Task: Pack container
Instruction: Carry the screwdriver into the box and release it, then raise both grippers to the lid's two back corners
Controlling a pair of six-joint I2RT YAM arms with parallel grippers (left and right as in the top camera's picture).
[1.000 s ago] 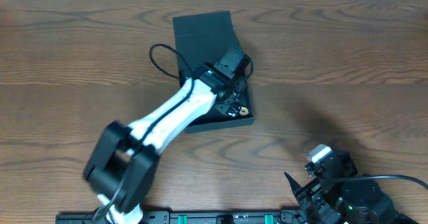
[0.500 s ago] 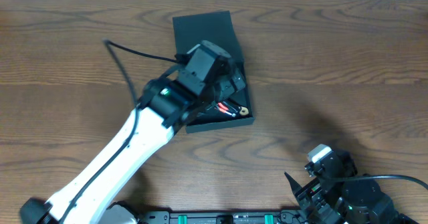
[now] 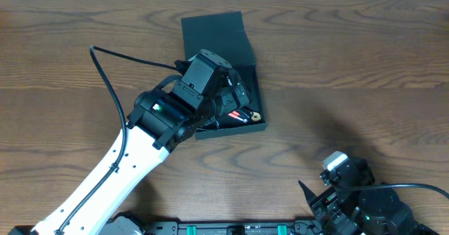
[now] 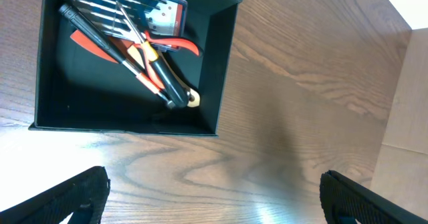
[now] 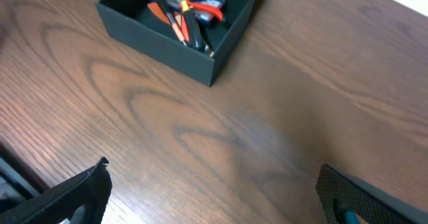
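Open container [image 4: 87,93] on bench [image 4: 301,117]; red-handled pliers [image 4: 179,45] and screwdriver [image 4: 160,80] inside. Well above it, left fingers [image 4: 73,197] spread, empty. Well apart, right fingers [image 5: 73,194] spread, empty.

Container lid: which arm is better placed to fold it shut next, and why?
Left. Its open gripper is high above the container, nearer the lid; the right gripper is parked far away, with bare wood between.
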